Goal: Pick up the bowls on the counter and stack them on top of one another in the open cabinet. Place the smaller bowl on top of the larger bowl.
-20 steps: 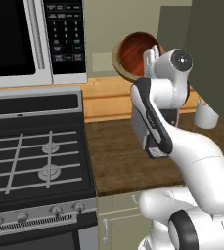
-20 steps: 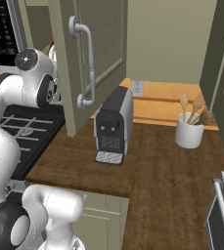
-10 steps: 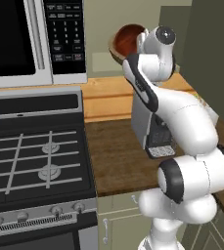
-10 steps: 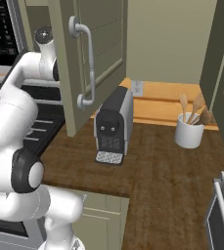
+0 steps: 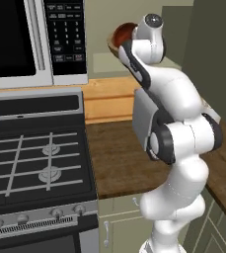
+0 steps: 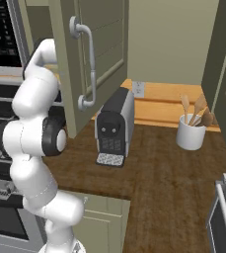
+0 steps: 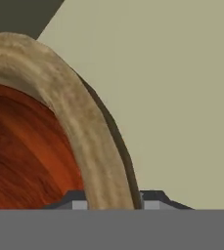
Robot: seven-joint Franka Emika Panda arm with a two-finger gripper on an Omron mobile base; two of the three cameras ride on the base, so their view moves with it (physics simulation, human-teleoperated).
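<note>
One bowl point(image 7: 45, 146) visible: tan rim, glossy reddish-brown inside, tool point(image 7: 112, 199) clamped on its rim, raised at the open cabinet point(image 6: 65, 59) beside the microwave point(image 5: 30, 42). One coffee machine point(image 6: 113, 127), one utensil crock point(image 6: 191, 133) on dark wood counter point(image 6: 169, 173); one gas stove point(image 5: 33, 163) left

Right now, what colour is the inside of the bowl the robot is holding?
The bowl is glossy reddish-brown inside with a light tan rim, clearest in the hand view.
</note>
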